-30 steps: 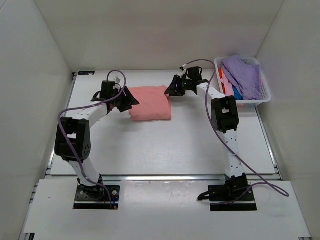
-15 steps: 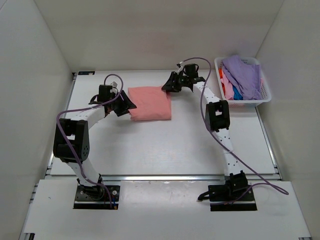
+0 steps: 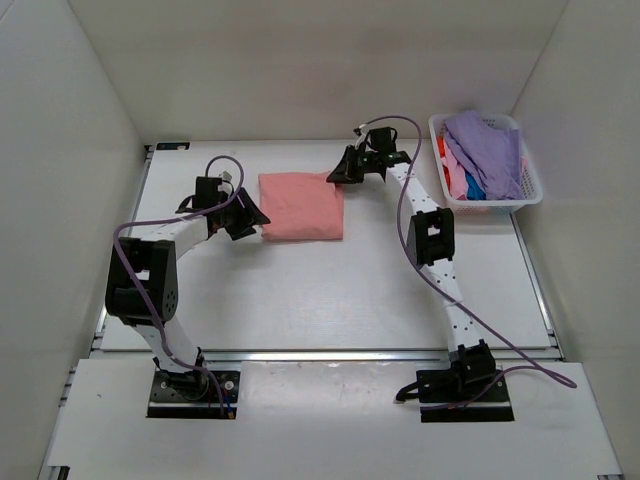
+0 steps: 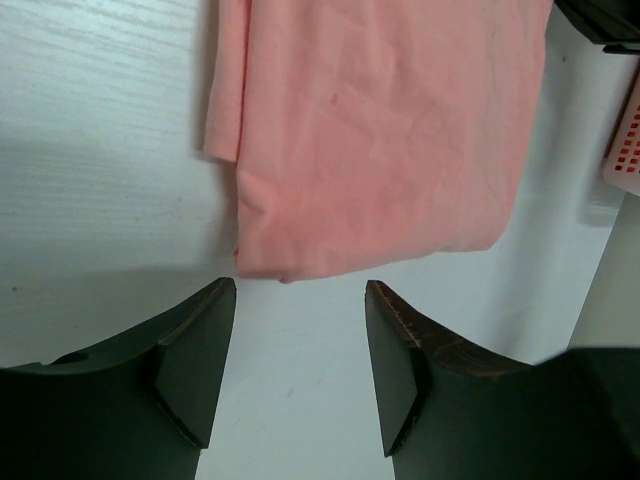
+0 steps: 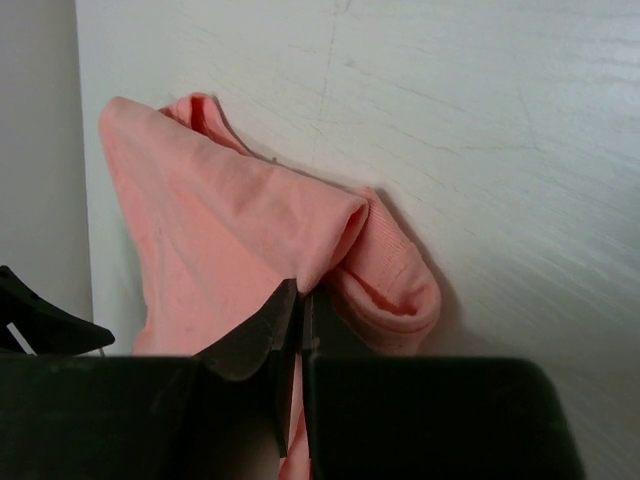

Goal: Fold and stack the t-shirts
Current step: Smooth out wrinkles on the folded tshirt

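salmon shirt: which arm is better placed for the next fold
Right: the right tool is shut on the salmon shirt at its far right corner; the left tool stands open just short of its left edge, holding nothing.

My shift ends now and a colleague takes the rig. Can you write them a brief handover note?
Left gripper: open, just off the near-left corner of the salmon-pink t-shirt, holding nothing.
Right gripper: shut on that shirt's far-right corner.
Done: salmon-pink t-shirt lies folded on the table.
Left: the other t-shirts, lavender on top, sit unfolded in the white basket; fold and stack them.
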Tool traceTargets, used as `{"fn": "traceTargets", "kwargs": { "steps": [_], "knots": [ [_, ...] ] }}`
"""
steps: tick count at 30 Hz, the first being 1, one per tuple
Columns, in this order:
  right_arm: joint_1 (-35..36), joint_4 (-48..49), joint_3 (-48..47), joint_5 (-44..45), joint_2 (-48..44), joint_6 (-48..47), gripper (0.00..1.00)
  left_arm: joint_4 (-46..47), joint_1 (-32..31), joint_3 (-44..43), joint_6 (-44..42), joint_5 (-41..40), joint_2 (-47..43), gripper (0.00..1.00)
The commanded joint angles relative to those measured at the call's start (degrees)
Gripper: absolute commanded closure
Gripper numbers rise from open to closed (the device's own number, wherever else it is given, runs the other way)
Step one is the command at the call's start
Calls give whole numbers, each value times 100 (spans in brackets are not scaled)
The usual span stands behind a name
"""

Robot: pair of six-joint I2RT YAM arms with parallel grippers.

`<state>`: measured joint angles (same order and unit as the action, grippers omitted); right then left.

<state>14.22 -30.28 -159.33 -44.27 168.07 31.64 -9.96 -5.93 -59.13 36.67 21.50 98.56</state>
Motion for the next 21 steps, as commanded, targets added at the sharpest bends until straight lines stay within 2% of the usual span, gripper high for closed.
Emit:
{"fn": "traceTargets", "kwargs": {
  "steps": [1, 12, 15, 21],
  "knots": [
    [-7, -495, -213, 314, -625, -360, 100, 64, 31, 130, -10, 65, -364, 35],
    [107, -1594, -221, 1244, -1302, -1010, 100, 143, 101, 279, -10, 65, -505, 35],
    [204, -2085, -222, 2296, -1417, -1046, 100, 195, 67, 323, 16, 39, -452, 34],
    [169, -2640, -248, 3124, -1259, -835, 100, 109, 49, 122, -71, -5, -242, 34]
  ]
}}
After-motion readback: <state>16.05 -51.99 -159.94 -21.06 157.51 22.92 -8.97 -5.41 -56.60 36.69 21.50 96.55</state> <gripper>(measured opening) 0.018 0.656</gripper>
